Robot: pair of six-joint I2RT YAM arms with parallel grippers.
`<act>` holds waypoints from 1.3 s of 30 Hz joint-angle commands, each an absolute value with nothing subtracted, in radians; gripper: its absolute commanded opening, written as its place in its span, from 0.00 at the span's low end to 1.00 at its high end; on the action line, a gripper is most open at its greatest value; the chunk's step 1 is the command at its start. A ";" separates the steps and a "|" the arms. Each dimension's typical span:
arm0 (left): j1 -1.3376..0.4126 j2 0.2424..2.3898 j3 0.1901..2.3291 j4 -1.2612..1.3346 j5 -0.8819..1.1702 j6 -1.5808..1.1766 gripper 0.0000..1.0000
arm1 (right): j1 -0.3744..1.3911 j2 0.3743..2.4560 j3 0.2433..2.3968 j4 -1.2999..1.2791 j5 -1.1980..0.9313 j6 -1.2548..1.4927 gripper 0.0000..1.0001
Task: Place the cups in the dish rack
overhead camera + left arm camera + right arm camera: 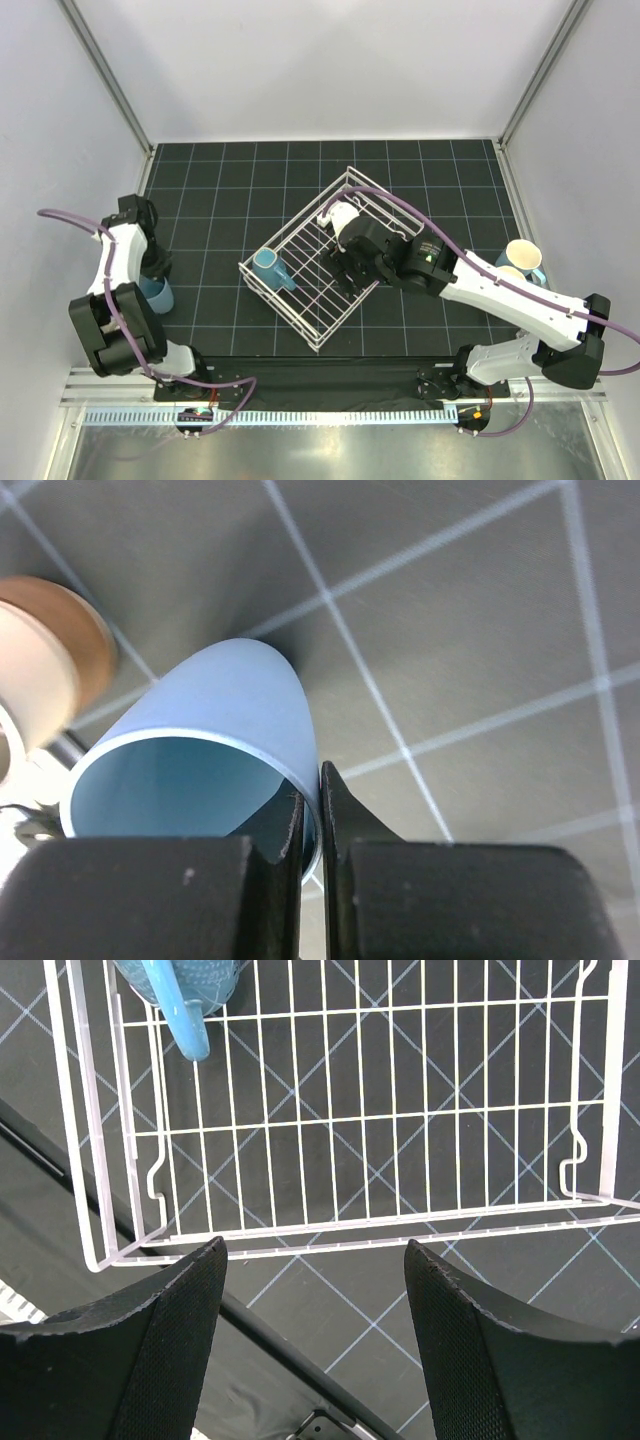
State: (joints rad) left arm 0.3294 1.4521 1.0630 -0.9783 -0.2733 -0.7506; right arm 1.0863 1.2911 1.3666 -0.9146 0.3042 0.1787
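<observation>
Within left claw (312,788), rim of light blue tumbler (225,705).

Robot lab test cell, plain white walls (300,70), black gridded mat (220,190), aluminium frame posts (107,72).

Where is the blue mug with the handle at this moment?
In the top view, the blue mug sits inside the white dish rack, in its left corner, to the left of the right gripper.

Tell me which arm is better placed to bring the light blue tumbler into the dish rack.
The left arm. The left gripper grips the light blue tumbler by its rim; the right gripper hangs open and empty over the dish rack.
</observation>
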 commanded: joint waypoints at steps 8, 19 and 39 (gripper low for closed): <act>0.218 1.255 1.164 -0.846 0.124 -0.864 0.00 | 1.060 1.348 1.445 -0.966 0.276 0.153 0.72; 0.009 1.180 1.229 -0.200 0.523 -1.084 0.00 | 0.875 1.335 1.571 -0.999 0.042 0.193 0.73; -0.429 1.354 1.347 0.472 0.744 -1.325 0.00 | 0.555 1.207 1.770 -0.881 -0.420 0.318 0.73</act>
State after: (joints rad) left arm -0.4004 1.3499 1.3254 0.2913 0.6888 -1.2625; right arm 0.5915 1.2251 1.7477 -0.9367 -0.3115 0.2863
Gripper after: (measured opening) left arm 0.023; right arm 0.731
